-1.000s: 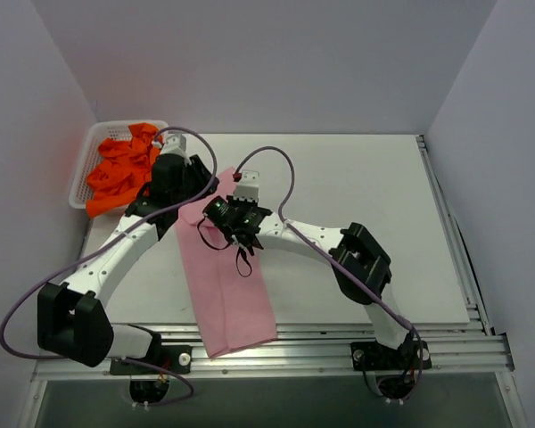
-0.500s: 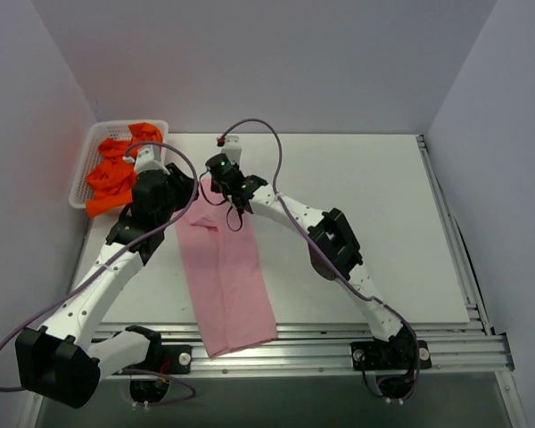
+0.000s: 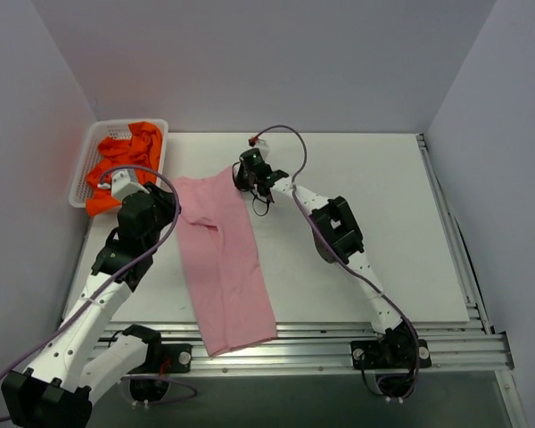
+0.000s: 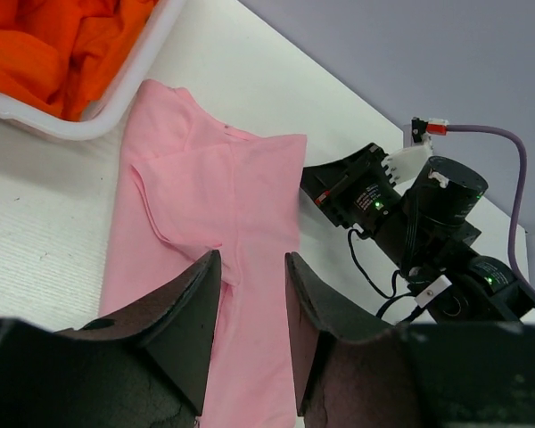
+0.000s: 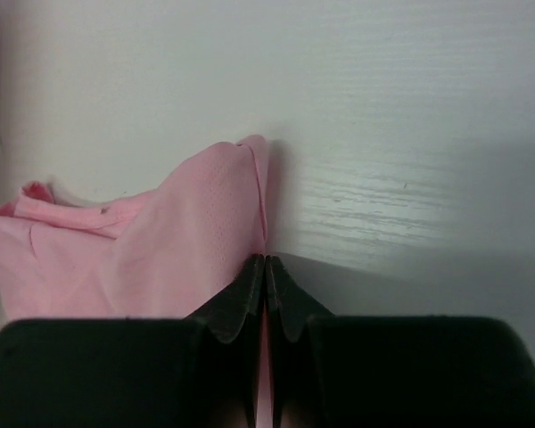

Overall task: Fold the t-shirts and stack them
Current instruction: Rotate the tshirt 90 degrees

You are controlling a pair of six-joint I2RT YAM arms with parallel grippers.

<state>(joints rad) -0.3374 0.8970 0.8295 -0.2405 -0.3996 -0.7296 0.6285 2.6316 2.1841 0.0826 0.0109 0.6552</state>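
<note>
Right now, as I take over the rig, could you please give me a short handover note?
Left gripper: open, empty, above the pink t-shirt.
Right gripper: shut, apparently pinching that shirt's far right corner.
Things: the pink t-shirt lies as a long strip on the table, reaching its near edge. The orange t-shirts are heaped in the white basket, far left.
Done: the pink one seems folded lengthwise.
Left: fold it shorter, then fold and stack the orange ones.

The pink t-shirt (image 3: 223,259) and orange t-shirts (image 3: 125,165) are showing as soft matt cloth; the basket (image 4: 116,116) is showing smooth plastic; the table (image 3: 366,196) is looking matt and finely grained.
</note>
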